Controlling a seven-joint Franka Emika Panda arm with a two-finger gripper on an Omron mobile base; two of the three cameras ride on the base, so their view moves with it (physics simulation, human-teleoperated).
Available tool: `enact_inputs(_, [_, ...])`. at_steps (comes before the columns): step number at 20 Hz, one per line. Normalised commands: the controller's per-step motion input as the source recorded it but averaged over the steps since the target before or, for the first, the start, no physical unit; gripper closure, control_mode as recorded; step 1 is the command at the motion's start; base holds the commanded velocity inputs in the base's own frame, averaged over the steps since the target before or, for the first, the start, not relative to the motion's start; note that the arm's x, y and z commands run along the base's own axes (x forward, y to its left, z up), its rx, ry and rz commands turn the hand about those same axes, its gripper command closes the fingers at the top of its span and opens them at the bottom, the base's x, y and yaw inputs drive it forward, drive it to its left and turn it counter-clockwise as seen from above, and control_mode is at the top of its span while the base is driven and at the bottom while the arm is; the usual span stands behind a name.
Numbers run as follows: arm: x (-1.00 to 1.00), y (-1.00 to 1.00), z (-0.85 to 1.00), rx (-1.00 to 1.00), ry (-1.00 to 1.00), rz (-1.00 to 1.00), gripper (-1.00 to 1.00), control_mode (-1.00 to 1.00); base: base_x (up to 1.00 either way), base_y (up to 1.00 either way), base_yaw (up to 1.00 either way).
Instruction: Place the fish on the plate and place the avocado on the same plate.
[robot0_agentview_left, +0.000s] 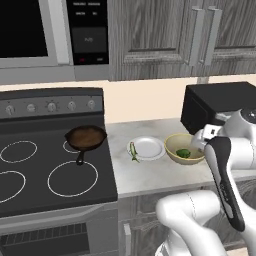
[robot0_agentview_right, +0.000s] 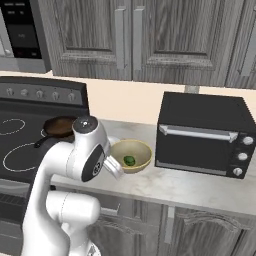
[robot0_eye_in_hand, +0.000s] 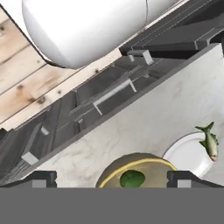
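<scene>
- Clearly, the slim greenish-yellow fish (robot0_agentview_left: 133, 151) lay at the left rim of the small round white plate (robot0_agentview_left: 149, 148), centre of the left base view, seemingly half on the rim rather than properly on it, so the first placement looked unfinished or only loosely done.
- The rounded dark-green avocado (robot0_agentview_left: 183, 153) sat inside the yellowish-beige bowl (robot0_agentview_left: 172, 145), just right of the plate, still to be lifted out.
- The robot's hand (robot0_eye_in_hand: 112, 178) hovered above the bowl, its two dark tips set wide apart either side of the avocado at the bottom of the hand view, holding nothing, apparently lined up for a grasp.
- The pale marble table (robot0_agentview_left: 150, 175) carried everything; a dark frying pan (robot0_agentview_left: 86, 137) rested on the stove, uninvolved.
</scene>
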Motion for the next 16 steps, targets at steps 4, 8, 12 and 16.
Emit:
enact_inputs(4, [0.12,-0.11,-0.26,0.05,0.06,-0.12,-1.00,-1.00,0.00,0.00,0.00])
enact_inputs(8, [0.45,0.00,-0.27,0.02,0.03,-0.02,-1.00,-1.00,0.00,0.00,0.00])
enact_inputs(12, [0.57,-0.02,-0.27,0.03,0.00,0.00,-1.00,-1.00,0.00,0.00,0.00])
enact_inputs(16, [0.42,-0.11,-0.31,0.03,0.00,0.00,-1.00,-1.00,0.00,0.00,0.00])
